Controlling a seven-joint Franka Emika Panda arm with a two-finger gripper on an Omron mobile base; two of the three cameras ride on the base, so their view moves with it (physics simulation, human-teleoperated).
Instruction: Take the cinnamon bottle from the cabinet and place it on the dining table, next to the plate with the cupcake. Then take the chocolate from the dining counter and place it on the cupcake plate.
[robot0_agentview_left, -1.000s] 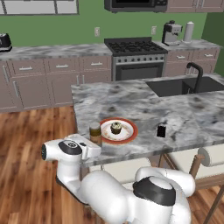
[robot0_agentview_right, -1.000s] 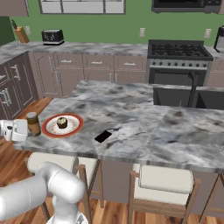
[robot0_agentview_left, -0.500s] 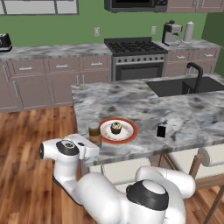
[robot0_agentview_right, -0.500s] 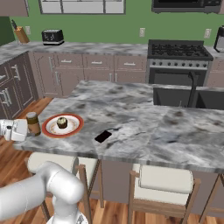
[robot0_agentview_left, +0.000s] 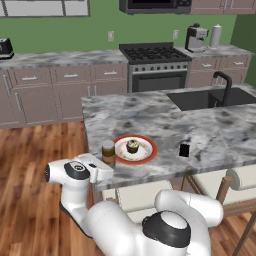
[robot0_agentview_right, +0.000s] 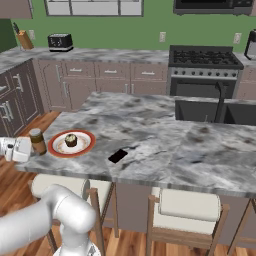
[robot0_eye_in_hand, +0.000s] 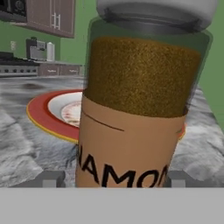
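Note:
The cinnamon bottle (robot0_agentview_left: 108, 151) (robot0_agentview_right: 36, 141) (robot0_eye_in_hand: 135, 109), a brown jar with a pale lid, stands upright on the dining table (robot0_agentview_left: 215, 130) (robot0_agentview_right: 175, 150) near its corner. It is just beside the red-rimmed plate (robot0_agentview_left: 152, 150) (robot0_agentview_right: 55, 150) that holds the cupcake (robot0_agentview_left: 132, 146) (robot0_agentview_right: 71, 140). My gripper (robot0_agentview_left: 107, 162) (robot0_agentview_right: 31, 148) (robot0_eye_in_hand: 114, 179) reaches in level from the table's edge and is open. Its fingertips (robot0_eye_in_hand: 52, 178) flank the jar's base, with a thin gap on the left side. The chocolate (robot0_agentview_left: 184, 149) (robot0_agentview_right: 118, 156) lies flat on the marble to the right of the plate.
Cushioned stools (robot0_agentview_right: 190, 205) (robot0_agentview_left: 235, 182) stand tucked under the near edge of the island. A sink with a dark faucet (robot0_agentview_left: 222, 85) (robot0_agentview_right: 218, 100) is set into the far side. Beyond are a stove (robot0_agentview_left: 155, 65) and drawer units (robot0_agentview_right: 115, 77).
The jaws have spread wider around the jar, which stays standing beside the plate. The arm has hardly moved.

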